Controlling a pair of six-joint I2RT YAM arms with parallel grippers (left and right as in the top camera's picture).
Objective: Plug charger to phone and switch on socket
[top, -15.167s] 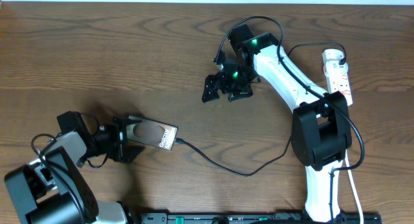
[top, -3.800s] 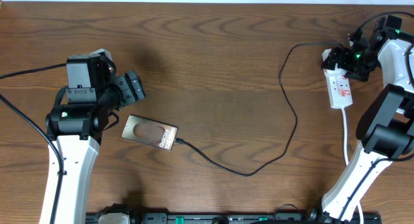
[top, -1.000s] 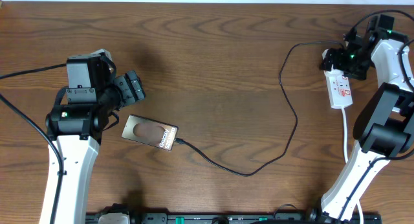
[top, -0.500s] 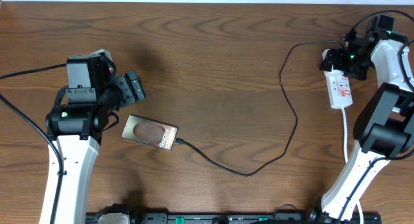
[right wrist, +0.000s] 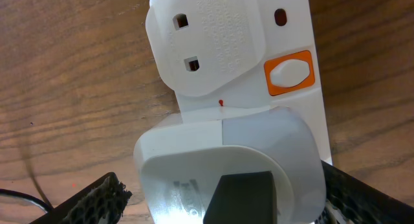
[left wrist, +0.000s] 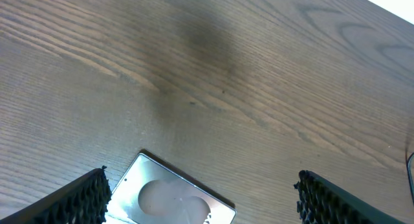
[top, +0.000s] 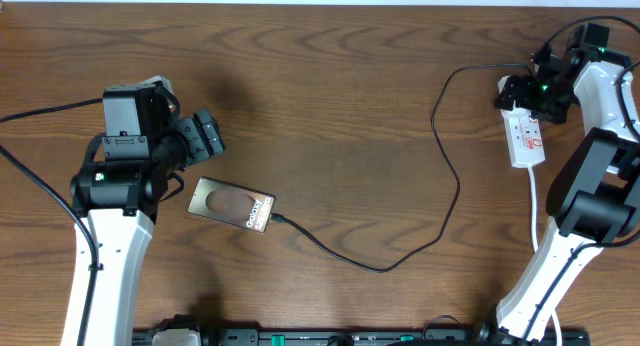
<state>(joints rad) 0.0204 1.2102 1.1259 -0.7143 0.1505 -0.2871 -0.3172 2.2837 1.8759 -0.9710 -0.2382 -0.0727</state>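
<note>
A dark brown wooden table (top: 330,76) fills the overhead view, with a white arm rising from each near corner. The left arm (top: 110,236) ends in the left gripper (top: 205,136), which hovers just beyond the phone (top: 232,206). Its fingers (left wrist: 71,201) stand wide apart and hold nothing, and in the wrist view the phone's far end shows between them. The right arm (top: 585,186) reaches to the far right, where the right gripper (top: 520,91) hangs over the far end of the socket (top: 528,136). Its jaws are spread to either side of a bulky white plug (right wrist: 259,159) seated in the strip. The phone lies flat, left of centre. The charger (top: 385,270) loops from the phone's lettered end across the table to the socket. An orange-framed switch (right wrist: 289,73) sits beside the plug.
</note>
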